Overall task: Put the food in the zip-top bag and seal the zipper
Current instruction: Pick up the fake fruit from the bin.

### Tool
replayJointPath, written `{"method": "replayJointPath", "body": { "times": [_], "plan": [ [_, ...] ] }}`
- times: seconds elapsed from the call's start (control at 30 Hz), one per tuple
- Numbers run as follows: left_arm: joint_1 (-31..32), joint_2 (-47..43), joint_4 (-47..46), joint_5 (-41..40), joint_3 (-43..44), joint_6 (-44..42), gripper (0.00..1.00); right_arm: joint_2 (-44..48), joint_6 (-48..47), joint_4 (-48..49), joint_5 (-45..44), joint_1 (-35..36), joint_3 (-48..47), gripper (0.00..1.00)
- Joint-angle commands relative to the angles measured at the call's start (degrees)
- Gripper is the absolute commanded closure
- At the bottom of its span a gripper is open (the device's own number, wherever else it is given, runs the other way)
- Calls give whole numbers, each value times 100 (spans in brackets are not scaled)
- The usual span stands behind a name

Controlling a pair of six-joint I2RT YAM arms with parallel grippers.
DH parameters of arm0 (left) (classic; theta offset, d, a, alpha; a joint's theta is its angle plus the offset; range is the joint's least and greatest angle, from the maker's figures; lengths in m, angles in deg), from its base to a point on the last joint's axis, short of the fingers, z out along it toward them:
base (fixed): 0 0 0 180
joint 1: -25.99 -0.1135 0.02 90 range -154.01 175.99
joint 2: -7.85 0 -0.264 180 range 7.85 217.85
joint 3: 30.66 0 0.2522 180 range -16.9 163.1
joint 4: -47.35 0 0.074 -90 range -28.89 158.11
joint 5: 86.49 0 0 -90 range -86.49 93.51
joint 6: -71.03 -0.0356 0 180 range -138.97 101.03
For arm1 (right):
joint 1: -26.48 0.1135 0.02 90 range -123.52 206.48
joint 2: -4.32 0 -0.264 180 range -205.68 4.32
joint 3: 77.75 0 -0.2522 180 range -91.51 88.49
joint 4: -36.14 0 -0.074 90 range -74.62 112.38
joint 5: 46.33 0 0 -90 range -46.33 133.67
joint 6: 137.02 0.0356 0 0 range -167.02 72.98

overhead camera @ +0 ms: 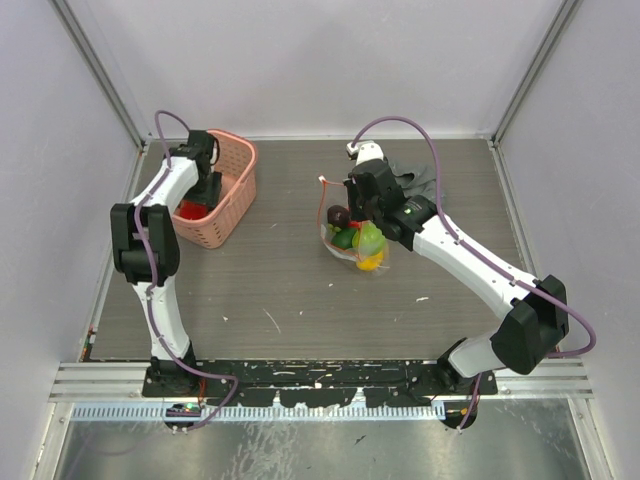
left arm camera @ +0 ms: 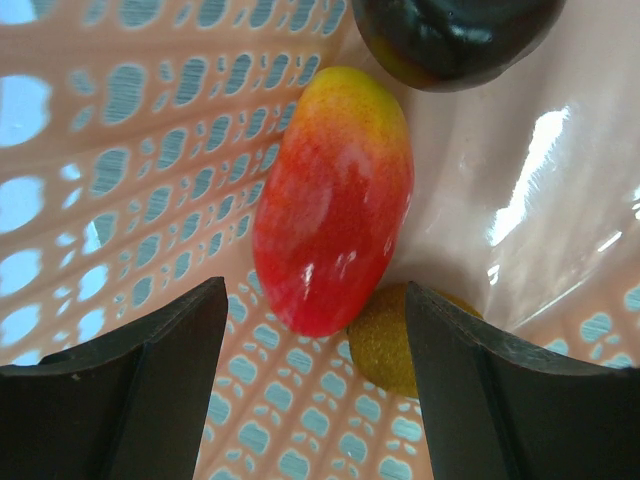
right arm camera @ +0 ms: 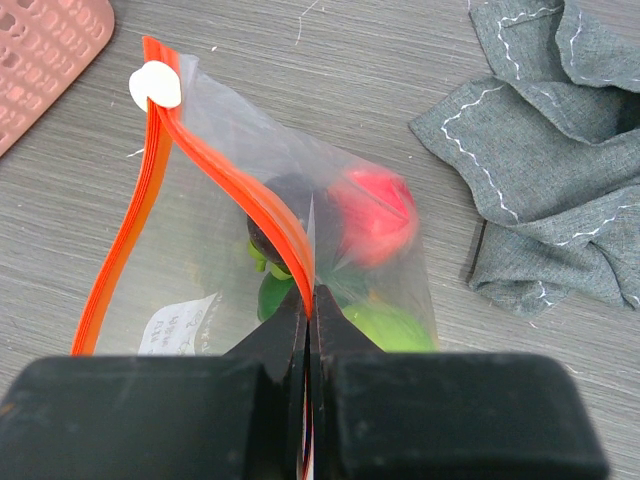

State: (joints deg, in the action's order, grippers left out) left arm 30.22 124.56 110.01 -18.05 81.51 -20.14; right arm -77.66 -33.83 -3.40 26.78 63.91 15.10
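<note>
The clear zip-top bag (overhead camera: 356,240) lies mid-table with red, green, dark and yellow food inside; in the right wrist view the bag (right arm camera: 200,260) shows a red fruit (right arm camera: 372,213) and green pieces through the plastic. My right gripper (right arm camera: 310,300) is shut on the bag's red-orange zipper strip (right arm camera: 235,190) and holds the mouth up; the white slider tab (right arm camera: 155,86) is at the far end. My left gripper (left arm camera: 315,330) is open inside the pink basket (overhead camera: 232,185), its jaws either side of a red-yellow mango (left arm camera: 335,200), with a brown kiwi-like fruit (left arm camera: 385,340) and a dark fruit (left arm camera: 450,35) close by.
A grey cloth (overhead camera: 415,178) lies crumpled behind the right arm, seen also in the right wrist view (right arm camera: 550,160). The basket's lattice wall (left arm camera: 120,150) closes in on the left gripper. White enclosure walls stand at the back and sides.
</note>
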Motion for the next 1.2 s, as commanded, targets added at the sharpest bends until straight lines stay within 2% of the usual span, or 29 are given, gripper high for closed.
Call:
{"method": "replayJointPath", "body": {
  "times": [0.0,0.3,0.47,0.53,0.6,0.7,0.87,1.17],
  "plan": [
    [-118,126,-414,153,135,-96,28,151,-100,223,-143,16,-80,100],
    [-211,553,-573,236,105,-77,32,103,-80,218,-122,13,-56,100],
    [-222,583,-615,325,24,-44,44,109,-75,213,-134,17,-44,100],
    [-221,517,-594,376,-7,-25,53,119,-79,206,-139,11,-35,100],
    [-220,387,-569,441,-50,21,61,129,-80,212,-148,17,-32,100],
    [-224,53,-601,542,-182,101,68,138,-79,209,-157,13,-38,100],
    [-212,-471,-493,724,-284,274,74,171,-98,213,-182,15,-38,100],
    [-211,-1518,-500,1219,-488,555,77,238,-174,154,-350,18,-74,100]
  ]
}}
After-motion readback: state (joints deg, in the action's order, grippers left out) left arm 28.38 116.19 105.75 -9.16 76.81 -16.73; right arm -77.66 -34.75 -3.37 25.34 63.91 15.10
